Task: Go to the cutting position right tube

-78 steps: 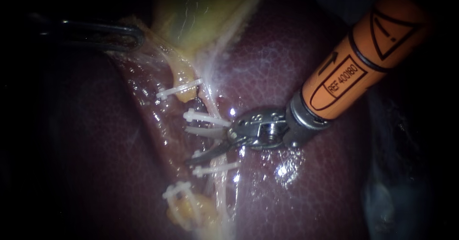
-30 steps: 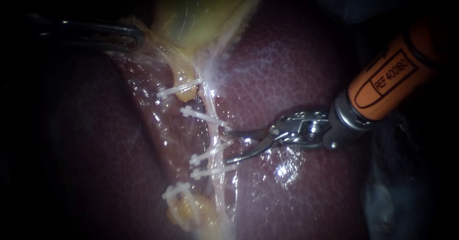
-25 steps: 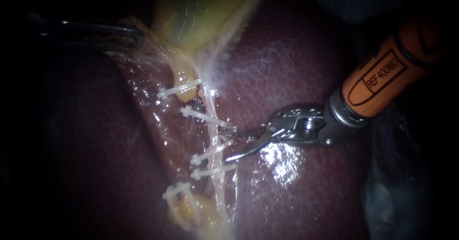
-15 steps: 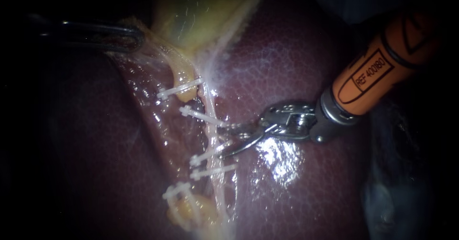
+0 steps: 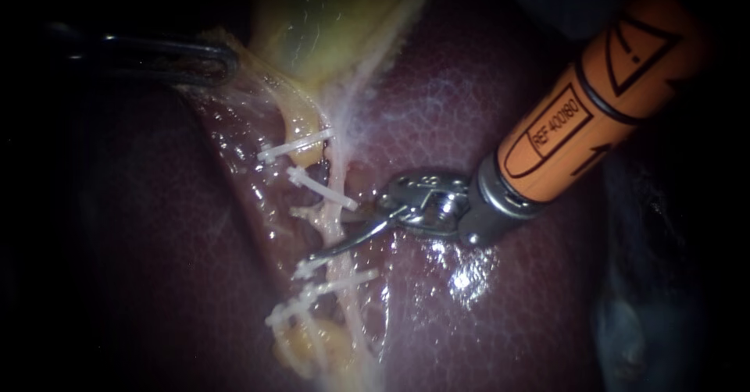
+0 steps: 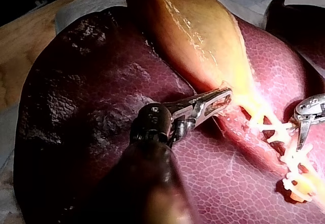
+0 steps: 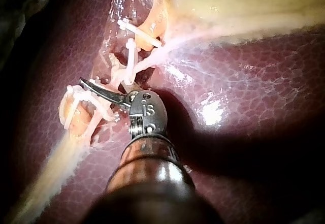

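Straddling the right tube [image 5: 337, 175], jaws of the right instrument [image 5: 332, 237] stand parted.

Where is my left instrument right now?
Endoscope view, upper left: the dark slender left instrument grips the yellow gallbladder at its narrow end, above the white plastic clips.

One liver [image 5: 484, 322], one gallbladder [image 5: 328, 25], a left instrument [image 6: 216, 102] and a right instrument [image 5: 340, 236], at least five white clips [image 5: 295, 146].
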`<state>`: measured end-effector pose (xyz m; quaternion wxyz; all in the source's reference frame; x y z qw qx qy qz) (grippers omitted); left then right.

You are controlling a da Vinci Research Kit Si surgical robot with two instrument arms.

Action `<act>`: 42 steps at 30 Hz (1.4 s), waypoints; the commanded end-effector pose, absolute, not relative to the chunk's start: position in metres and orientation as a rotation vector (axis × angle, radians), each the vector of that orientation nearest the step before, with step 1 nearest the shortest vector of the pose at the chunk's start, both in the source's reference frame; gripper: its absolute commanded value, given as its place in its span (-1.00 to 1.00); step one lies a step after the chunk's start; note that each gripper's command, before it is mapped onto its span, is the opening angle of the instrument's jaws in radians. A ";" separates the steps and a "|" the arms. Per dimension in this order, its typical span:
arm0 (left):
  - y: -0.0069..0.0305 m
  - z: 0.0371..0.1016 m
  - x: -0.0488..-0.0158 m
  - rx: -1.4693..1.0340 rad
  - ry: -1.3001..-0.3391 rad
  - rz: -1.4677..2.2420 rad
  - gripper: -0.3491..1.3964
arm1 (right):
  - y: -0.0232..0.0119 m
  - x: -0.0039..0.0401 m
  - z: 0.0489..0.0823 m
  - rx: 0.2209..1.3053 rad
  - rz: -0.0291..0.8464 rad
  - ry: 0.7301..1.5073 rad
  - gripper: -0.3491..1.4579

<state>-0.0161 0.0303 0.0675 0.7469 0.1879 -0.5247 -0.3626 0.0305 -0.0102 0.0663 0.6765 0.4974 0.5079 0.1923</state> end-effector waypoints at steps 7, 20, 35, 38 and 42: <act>0.0303 0.0675 -0.0161 0.412 -1.148 -0.793 -1.00 | -0.0105 0.0317 0.0658 1.148 0.461 1.175 0.75; 0.0303 0.0676 -0.0162 0.408 -1.149 -0.787 -1.00 | -0.0107 0.0324 0.0652 1.243 0.457 1.351 0.68; 0.0302 0.0676 -0.0162 0.410 -1.150 -0.786 -1.00 | -0.0094 0.0328 0.0608 1.303 0.473 1.434 0.68; 0.0302 0.0676 -0.0162 0.410 -1.150 -0.785 -1.00 | -0.0094 0.0328 0.0608 1.303 0.473 1.434 0.68; 0.0302 0.0676 -0.0162 0.410 -1.150 -0.785 -1.00 | -0.0094 0.0327 0.0608 1.303 0.472 1.434 0.68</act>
